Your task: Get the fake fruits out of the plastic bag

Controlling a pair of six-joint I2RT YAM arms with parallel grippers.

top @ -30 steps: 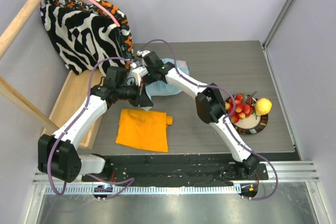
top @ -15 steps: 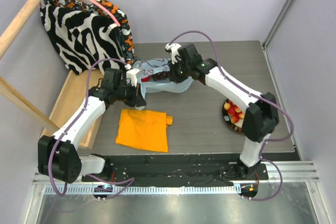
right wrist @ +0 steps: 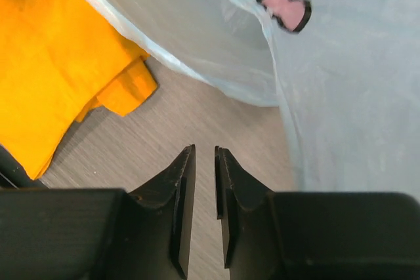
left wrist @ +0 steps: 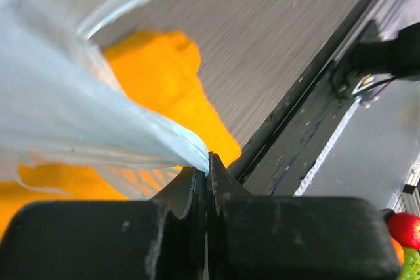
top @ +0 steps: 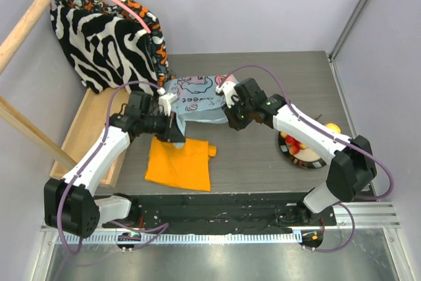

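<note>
The pale blue plastic bag (top: 197,100) with its pink cartoon print is partly held up, its mouth gaping, at the table's middle back. My left gripper (top: 175,134) is shut on a bunched edge of the bag (left wrist: 98,116) and holds it over the orange cloth. My right gripper (top: 231,122) sits just off the bag's right edge (right wrist: 341,63), jaws a narrow gap apart and empty (right wrist: 205,155), above bare table. Red-and-yellow apples (top: 294,143) and a yellow lemon (top: 333,127) lie on a plate (top: 317,164) at the right, partly behind the right arm. Green grapes and an orange show at the left wrist view's lower right edge.
A folded orange cloth (top: 179,161) lies in front of the bag, under the left gripper. A zebra-striped cloth (top: 105,37) hangs at the back left on a wooden frame (top: 29,24). Walls close in the table's right and back.
The right gripper pulled back out of the bag toward the front. The bag now shows more of its print. The left gripper moved a little forward, still holding the bag's edge.
</note>
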